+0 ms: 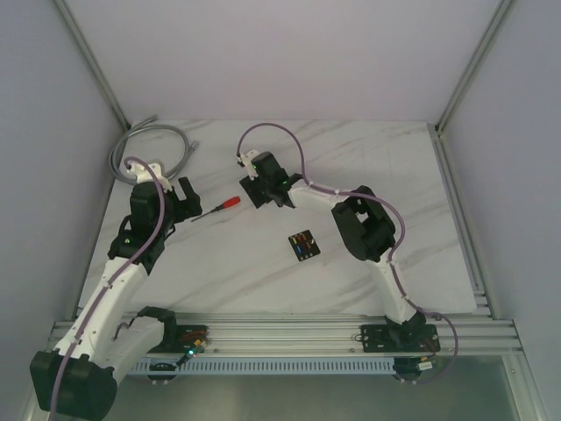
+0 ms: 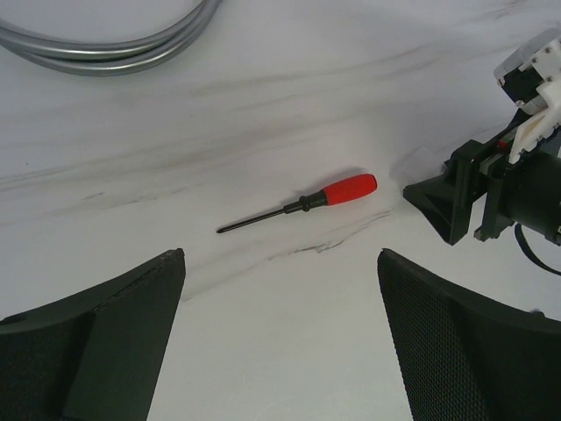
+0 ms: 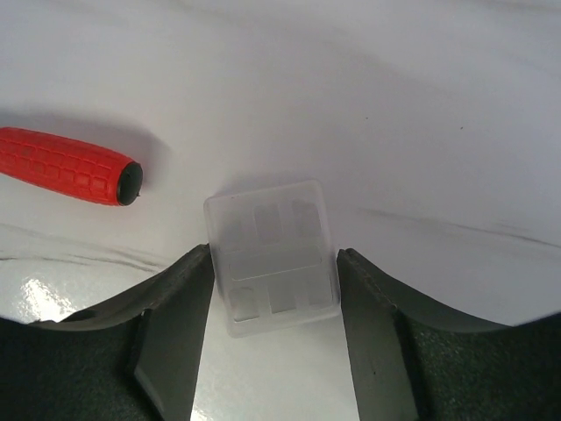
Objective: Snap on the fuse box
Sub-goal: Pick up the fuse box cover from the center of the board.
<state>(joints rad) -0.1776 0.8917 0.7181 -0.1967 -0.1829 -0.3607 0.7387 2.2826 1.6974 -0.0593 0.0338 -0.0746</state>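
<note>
**Figure. Right arm at the clear cover; fuse box not yet approached.**

The fuse box (image 1: 304, 246) lies flat on the table (image 1: 377, 175), well apart from the right gripper (image 3: 272, 263). It sits toward the arm bases from that tool and slightly to its right, and only the left wrist view shows a small corner of it. Its upper face carries small coloured fuses.

Judged from its look, it is a light, stiff plastic block with smooth walls, so it is likely to slide under a sideways push. It is best held by two opposite side walls, leaving the fuse-bearing face free to receive the cover.

The clear cover (image 3: 270, 241) lies directly between the right fingers (image 3: 175, 324). It is thin and transparent, and probably slick and slightly flexible. The jaws stand partly drawn in, and each finger lies against one side edge of the cover, which rests on the table. The firmness of the pinch cannot be told.

The red-handled screwdriver (image 3: 66, 165) lies just beside this tool, on its left, and touches nothing.

The left gripper (image 2: 280, 263) is spread to its widest and holds nothing. The screwdriver lies on the table ahead of it, clear of both fingers, and the right gripper is further ahead on its right.
</note>
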